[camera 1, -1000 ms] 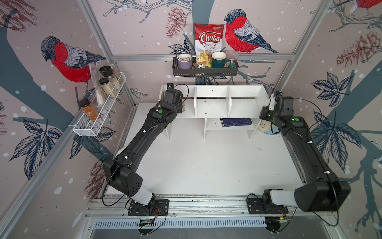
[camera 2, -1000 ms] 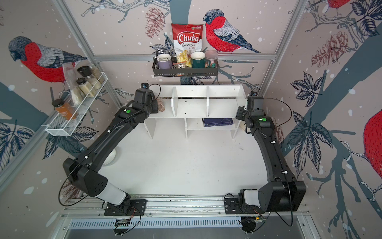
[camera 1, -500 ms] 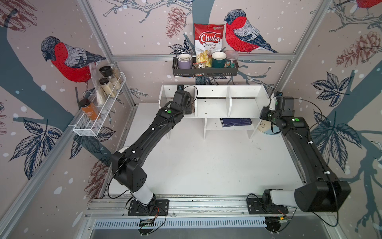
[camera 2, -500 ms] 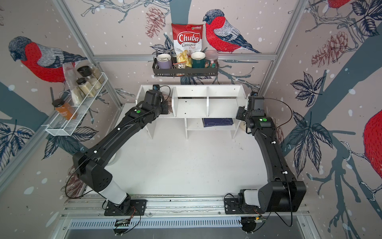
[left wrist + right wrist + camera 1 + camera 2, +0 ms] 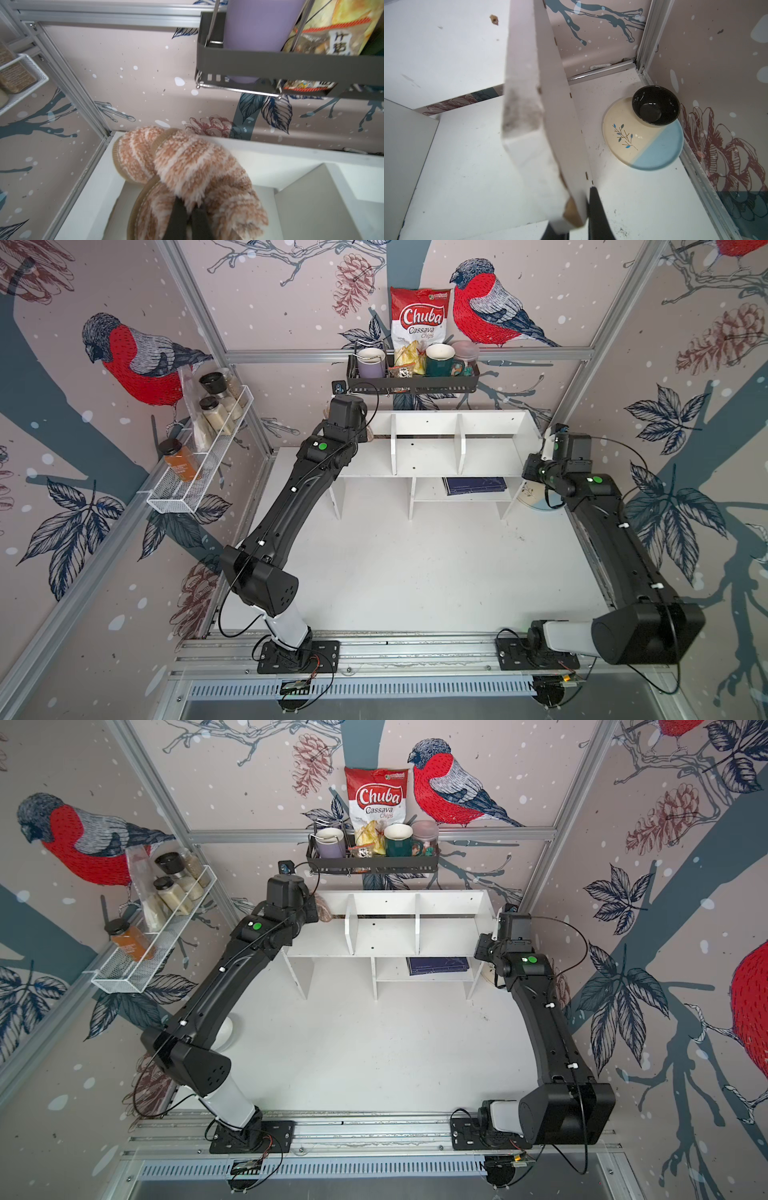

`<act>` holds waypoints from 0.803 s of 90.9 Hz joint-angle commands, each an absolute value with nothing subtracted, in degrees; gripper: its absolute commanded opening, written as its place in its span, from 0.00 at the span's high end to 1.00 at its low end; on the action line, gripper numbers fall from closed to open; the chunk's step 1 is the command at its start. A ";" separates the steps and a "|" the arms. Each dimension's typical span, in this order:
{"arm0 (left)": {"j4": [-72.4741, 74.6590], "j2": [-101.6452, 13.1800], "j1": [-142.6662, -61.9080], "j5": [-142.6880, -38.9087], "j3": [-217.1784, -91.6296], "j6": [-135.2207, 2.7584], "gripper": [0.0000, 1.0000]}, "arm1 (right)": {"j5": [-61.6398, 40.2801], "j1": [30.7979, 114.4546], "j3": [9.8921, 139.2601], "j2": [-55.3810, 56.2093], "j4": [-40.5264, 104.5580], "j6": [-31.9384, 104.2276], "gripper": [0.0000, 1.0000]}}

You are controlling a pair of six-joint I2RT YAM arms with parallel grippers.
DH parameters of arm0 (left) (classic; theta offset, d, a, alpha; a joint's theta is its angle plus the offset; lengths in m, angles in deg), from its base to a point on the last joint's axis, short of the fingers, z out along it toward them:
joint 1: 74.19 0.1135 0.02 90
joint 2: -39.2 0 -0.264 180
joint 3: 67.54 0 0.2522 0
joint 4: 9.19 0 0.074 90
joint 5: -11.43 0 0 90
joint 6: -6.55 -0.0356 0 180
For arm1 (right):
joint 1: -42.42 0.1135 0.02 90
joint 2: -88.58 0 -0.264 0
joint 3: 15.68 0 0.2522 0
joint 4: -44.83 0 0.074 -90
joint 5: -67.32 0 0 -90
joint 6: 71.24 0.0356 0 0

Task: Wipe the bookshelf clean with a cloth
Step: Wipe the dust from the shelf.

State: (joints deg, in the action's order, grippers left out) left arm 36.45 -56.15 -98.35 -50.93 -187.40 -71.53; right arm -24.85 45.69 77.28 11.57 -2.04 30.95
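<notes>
Left hand, pinching cloth, now deep at rear of bookshelf end compartment, having risen toward top of its back within last second. Cloth bunches just beyond hand, apparently pressed to back corner boards; contact hard to confirm. Right hand unmoved, clamped on end panel, steadying unit. Wiping stroke likely under way; other compartments remain.

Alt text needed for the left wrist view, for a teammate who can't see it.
The left gripper is shut on the fluffy tan striped cloth, which is bunched over a back corner of the white bookshelf. A black wall rack holding a lavender mug hangs on the wall beyond.
</notes>
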 commanded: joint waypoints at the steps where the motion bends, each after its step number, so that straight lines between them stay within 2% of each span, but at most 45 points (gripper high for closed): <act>1: 35.29 -52.48 -98.18 -49.94 -180.81 -72.84 1.00 | -18.12 45.76 77.68 11.52 0.13 38.26 1.00; 26: 30.38 -46.67 -100.24 -59.12 -166.42 -68.74 1.00 | -18.12 45.67 77.88 11.47 -0.06 38.39 1.00; 51: 27.91 -49.07 -102.95 -63.48 -165.69 -64.46 1.00 | -18.37 45.68 77.83 11.54 -0.41 38.39 1.00; 59: 28.18 -49.86 -102.93 -62.28 -166.57 -64.26 1.00 | -18.26 45.68 77.72 11.59 -0.40 38.42 1.00; 73: 34.25 -51.03 -101.99 -53.11 -168.95 -63.37 1.00 | -18.37 45.66 77.78 11.59 -0.40 38.34 1.00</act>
State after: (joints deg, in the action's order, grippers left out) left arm 30.75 -50.86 -102.83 -59.74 -167.91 -64.77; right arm -24.74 45.63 77.57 11.39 -2.39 30.95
